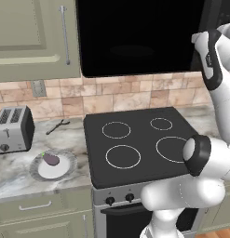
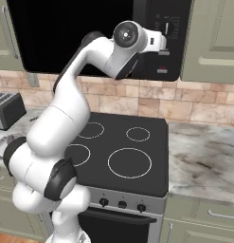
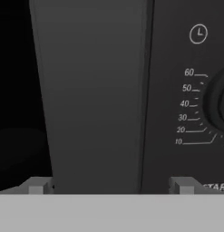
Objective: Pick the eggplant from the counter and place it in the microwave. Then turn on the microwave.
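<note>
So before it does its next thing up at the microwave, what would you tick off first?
1. Hand open, nothing held: ok.
2. Hand lined up on the microwave door handle, fingers either side: ok.
3. Microwave door open for loading: not ok, it looks shut.
4. Eggplant ready on its plate on the counter: ok.
5. Fingers touching the handle: cannot tell.

The robot's arm (image 2: 66,118) was built of smooth, glossy white rounded segments joined by dark charcoal joint bands. A round dark grey cap with a lighter ring sat on its upper joint. Two small grey square-tipped fingers (image 3: 37,186) rose from its gripper (image 3: 111,186).
</note>
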